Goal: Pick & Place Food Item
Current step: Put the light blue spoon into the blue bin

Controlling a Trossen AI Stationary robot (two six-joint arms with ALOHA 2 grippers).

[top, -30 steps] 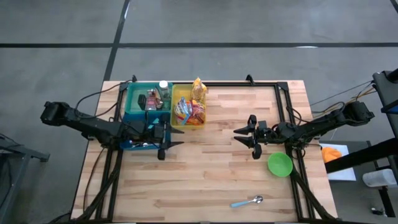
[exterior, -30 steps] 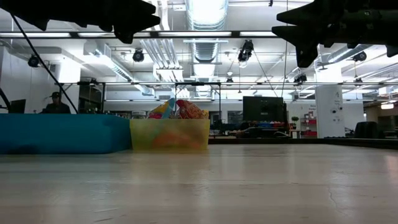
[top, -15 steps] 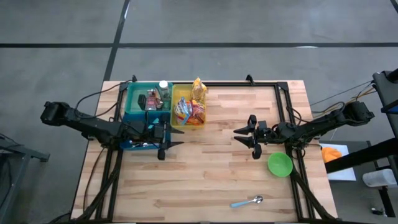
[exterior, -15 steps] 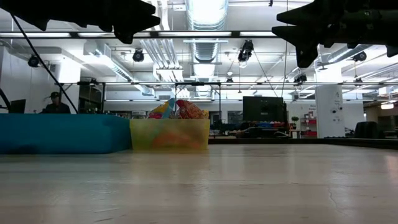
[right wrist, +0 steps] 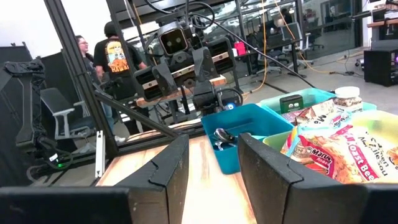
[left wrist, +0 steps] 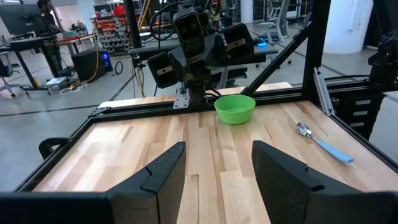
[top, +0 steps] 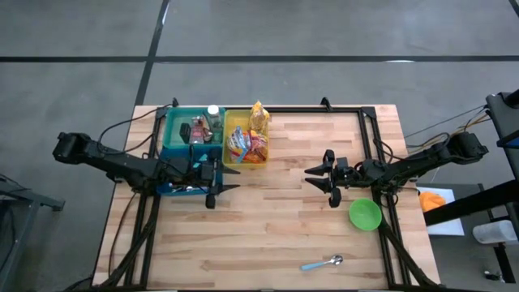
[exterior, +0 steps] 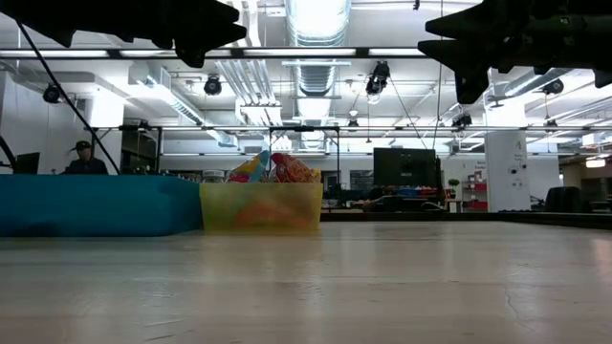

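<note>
Two arms face each other across the wooden counter [top: 276, 219] in the high view. The left tool [top: 220, 188] hangs just in front of the teal bin [top: 174, 128], the right tool [top: 319, 178] near the green bowl [top: 365, 214]; both stand with fingers apart, grasping nothing. Food packets [top: 248, 144] lie in the yellow bin [top: 229, 122], which touches the teal one, and a blue-handled spoon [top: 323, 263] rests alone near the front edge.

Low view: only two containers show on the boards, blue tray [exterior: 91, 204] beside yellow bin [exterior: 260, 205], packets poking above the rim (bowl and spoon do not show here). Dark arm parts hang at the top corners, and a person [exterior: 86, 159] sits far behind.

Left wrist view: its fingers [left wrist: 165, 171] are spread over bare wood, with the bowl [left wrist: 234, 108] and spoon [left wrist: 323, 143] beyond, under the opposite arm.

Right wrist view: its fingers [right wrist: 267, 165] are likewise parted; the packets [right wrist: 339, 155] show close up, with a small blue tray [right wrist: 249, 130] holding cutlery. People [right wrist: 115, 59] stand behind.
</note>
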